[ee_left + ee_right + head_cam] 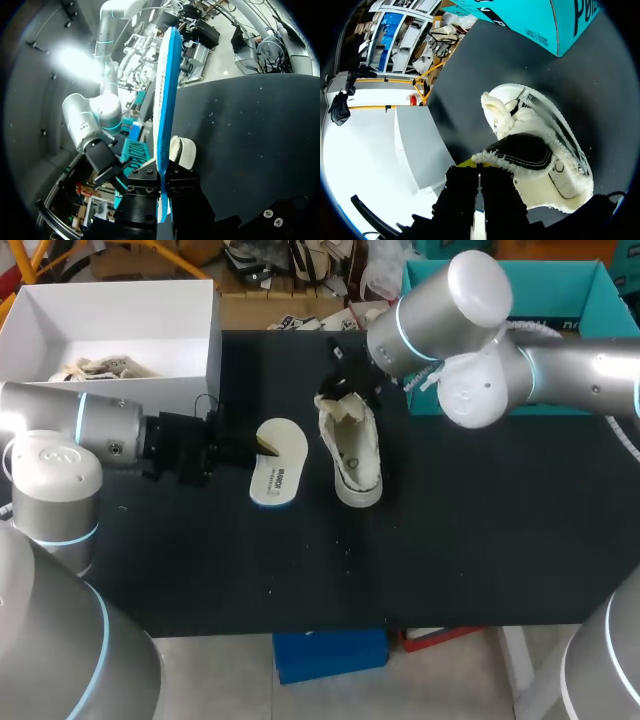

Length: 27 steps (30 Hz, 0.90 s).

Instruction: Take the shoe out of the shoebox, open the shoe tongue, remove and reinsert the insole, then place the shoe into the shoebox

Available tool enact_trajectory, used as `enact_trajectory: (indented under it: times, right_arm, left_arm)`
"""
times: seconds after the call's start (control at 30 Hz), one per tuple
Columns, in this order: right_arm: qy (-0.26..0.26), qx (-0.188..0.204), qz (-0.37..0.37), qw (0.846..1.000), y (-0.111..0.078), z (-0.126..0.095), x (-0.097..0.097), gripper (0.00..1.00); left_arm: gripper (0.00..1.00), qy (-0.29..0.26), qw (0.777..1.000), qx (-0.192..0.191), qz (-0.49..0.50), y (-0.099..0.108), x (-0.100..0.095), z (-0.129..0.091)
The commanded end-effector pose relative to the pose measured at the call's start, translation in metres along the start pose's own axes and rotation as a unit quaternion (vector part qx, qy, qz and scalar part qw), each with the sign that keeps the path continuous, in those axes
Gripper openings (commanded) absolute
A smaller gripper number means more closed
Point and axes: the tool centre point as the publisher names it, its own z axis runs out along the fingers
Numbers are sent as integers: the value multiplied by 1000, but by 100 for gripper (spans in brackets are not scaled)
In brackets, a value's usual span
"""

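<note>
Left jaws around half-hidden insole (162, 100) edge

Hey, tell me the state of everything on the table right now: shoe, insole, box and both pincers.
Shoe: out of the box, sole down on the table, no insole in it.
Insole: out of the shoe, held by one edge.
Shoebox: open, the shoe not in it.
Left pincer: shut on the insole.
Right pincer: shut on the shoe's fleecy rim.

Left arm (100, 425), right arm (560, 370): silver-grey tubes, blue light rings, white caps. Left end effector (163, 197): black blocks, hex screws.
</note>
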Motion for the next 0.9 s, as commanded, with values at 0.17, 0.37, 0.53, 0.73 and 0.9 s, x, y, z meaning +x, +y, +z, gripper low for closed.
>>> enact_trajectory:
  times: [0.17, 0.37, 0.53, 0.73, 0.9]
  right_arm:
    - [-2, -54, 4, 999, 3, 21, 2, 0]
    - [-3, -27, 4, 1000, 1, 35, 1, 0]
    - [0, -8, 9, 1000, 3, 43, -2, 0]
    - [6, -3, 18, 1000, 6, 45, -4, 0]
    - [17, -3, 27, 999, 9, 41, -7, 0]
  left_arm:
    - [0, -1, 1000, -6, -2, 0, 3, 0]
    - [0, -1, 1000, -8, -4, 1, 4, -1]
    - [0, -1, 1000, -11, -6, 2, 4, -2]
    - [0, -1, 1000, -12, -7, 3, 4, -1]
    - [0, -2, 1000, -11, -6, 3, 3, 0]
